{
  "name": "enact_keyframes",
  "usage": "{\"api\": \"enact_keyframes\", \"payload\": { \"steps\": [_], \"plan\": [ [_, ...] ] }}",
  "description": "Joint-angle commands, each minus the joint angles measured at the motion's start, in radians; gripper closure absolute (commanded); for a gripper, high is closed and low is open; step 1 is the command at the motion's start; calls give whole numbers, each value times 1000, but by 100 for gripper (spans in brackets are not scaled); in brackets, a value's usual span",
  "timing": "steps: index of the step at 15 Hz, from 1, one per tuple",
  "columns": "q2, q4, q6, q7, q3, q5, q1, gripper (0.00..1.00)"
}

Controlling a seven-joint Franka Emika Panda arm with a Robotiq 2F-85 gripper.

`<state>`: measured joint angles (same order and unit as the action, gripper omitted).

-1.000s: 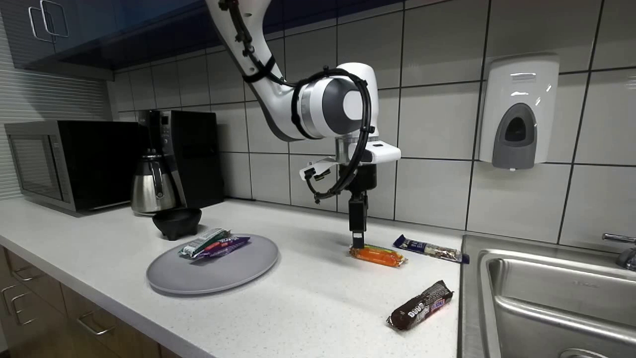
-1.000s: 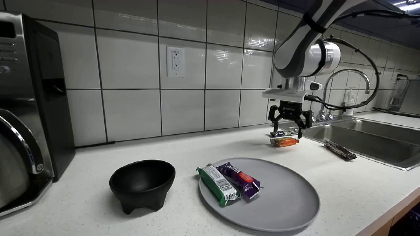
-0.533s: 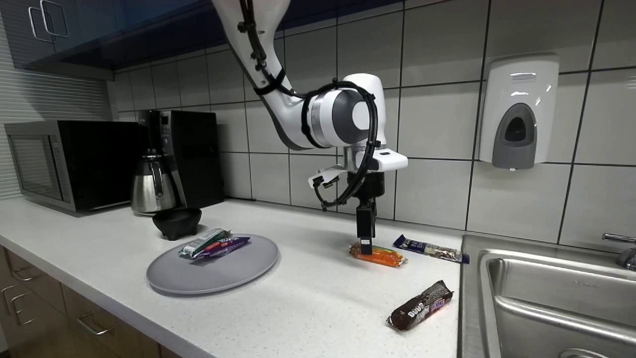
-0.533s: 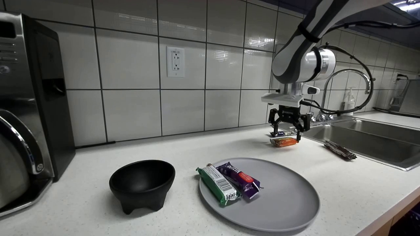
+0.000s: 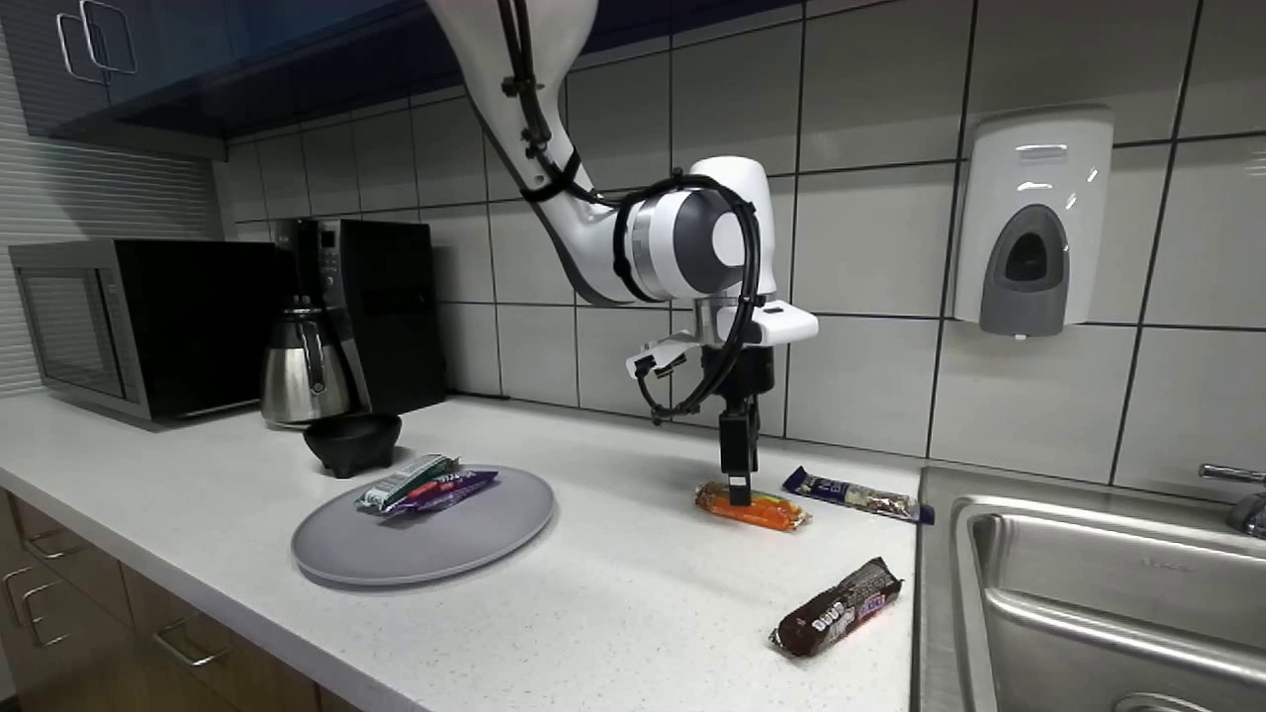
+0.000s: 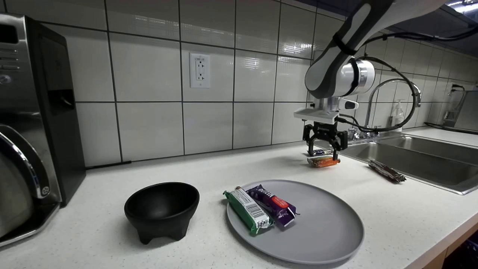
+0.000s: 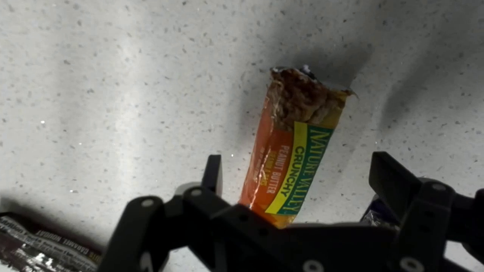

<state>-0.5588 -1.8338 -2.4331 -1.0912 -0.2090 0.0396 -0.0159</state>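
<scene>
Over the orange bar [image 5: 776, 512], the claw [image 7: 294, 170] hung unclenched, jaws wide; in an exterior view, a plate [image 5: 425, 552] lay left, a brown bar [image 5: 839, 608] near right.

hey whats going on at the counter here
A robot arm has its open pincer low over an orange peanut butter bar on the counter. In the wrist view the jaws stand apart to either side of the bar; nothing is gripped. A green-and-white bar and a purple bar lie on the gray plate; a dark brown bar and a blue-ended bar lie near the sink.
</scene>
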Motion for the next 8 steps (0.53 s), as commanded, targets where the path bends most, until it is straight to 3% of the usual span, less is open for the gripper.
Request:
{"api": "enact_keyframes", "payload": {
  "steps": [1,8],
  "plan": [
    [-36,59,29,-18,4,12,11,0],
    [-67,86,30,-19,1,13,12,0]
  ]
}}
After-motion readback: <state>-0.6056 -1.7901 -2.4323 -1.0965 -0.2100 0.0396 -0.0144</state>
